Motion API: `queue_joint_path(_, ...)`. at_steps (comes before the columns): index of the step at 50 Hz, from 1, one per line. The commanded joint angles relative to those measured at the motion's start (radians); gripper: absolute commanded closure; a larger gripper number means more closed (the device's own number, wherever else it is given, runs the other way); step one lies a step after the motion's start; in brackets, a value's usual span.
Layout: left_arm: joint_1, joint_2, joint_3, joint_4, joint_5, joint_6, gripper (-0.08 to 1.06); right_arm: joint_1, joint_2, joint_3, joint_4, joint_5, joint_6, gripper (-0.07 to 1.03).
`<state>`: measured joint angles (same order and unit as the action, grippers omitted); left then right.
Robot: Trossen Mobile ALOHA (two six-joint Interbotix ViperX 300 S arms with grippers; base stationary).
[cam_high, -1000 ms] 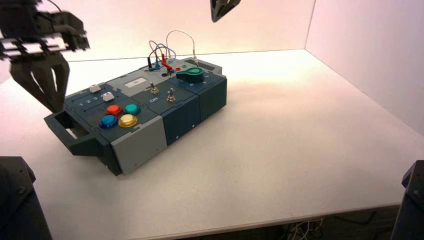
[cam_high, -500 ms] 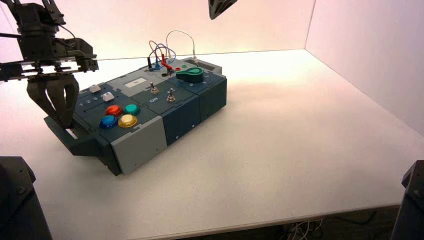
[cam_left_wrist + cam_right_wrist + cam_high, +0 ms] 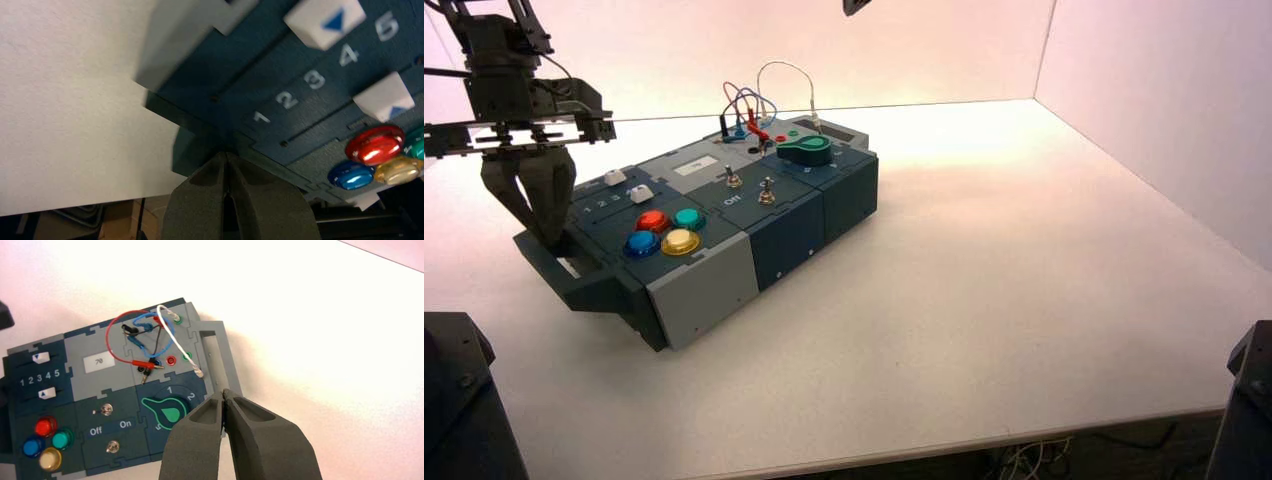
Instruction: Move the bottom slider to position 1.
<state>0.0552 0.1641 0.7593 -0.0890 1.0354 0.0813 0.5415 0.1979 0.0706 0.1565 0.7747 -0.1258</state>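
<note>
The bottom slider (image 3: pixel 384 97) is a small white knob in the track nearer the coloured buttons, about level with the printed 4. It also shows in the high view (image 3: pixel 641 194) and the right wrist view (image 3: pixel 46 393). The digit 1 (image 3: pixel 260 117) starts the number row on the dark blue panel. My left gripper (image 3: pixel 551 238) is shut and empty. It hangs low at the box's left end by the handle, short of the digit 1 and apart from the slider; its tips show in the left wrist view (image 3: pixel 226 156). My right gripper (image 3: pixel 223 392) is shut and held high above the box.
The upper white slider (image 3: pixel 325 20) sits in the far track. Red (image 3: pixel 652 220), teal, blue and yellow round buttons lie beside the sliders. Two metal toggles (image 3: pixel 765 190), a green knob (image 3: pixel 805 150) and looped wires (image 3: pixel 749 105) stand farther right. The box handle (image 3: pixel 554 262) juts out under the left gripper.
My left gripper has come in from the left and dropped to the box's left end, then barely shifted. My right gripper has risen almost out of the top of the high view.
</note>
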Motion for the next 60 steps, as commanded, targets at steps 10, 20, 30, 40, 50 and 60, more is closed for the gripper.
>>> queue_joint_path(10, -0.031, 0.026, -0.084, -0.011, -0.038, -0.003, 1.01, -0.005, -0.046, -0.028, 0.003, -0.003, -0.002, 0.98)
queue_joint_path(20, -0.098, 0.101, -0.179, -0.037, -0.037, -0.006, 1.01, -0.005, -0.048, -0.026, 0.003, 0.005, 0.0, 0.98)
queue_joint_path(30, -0.137, 0.17, -0.264, -0.044, -0.029, -0.006, 1.01, -0.005, -0.06, -0.018, 0.003, 0.017, 0.006, 0.98)
queue_joint_path(40, -0.141, 0.196, -0.325, -0.037, -0.018, -0.017, 1.01, -0.009, -0.064, -0.015, -0.002, 0.017, 0.014, 0.98)
queue_joint_path(50, -0.141, 0.189, -0.353, -0.021, -0.005, -0.023, 1.01, -0.037, -0.011, -0.038, -0.02, 0.038, 0.021, 0.98)
queue_joint_path(60, -0.141, 0.189, -0.337, -0.02, -0.003, -0.021, 1.01, -0.087, 0.104, -0.12, -0.037, 0.055, 0.038, 0.98)
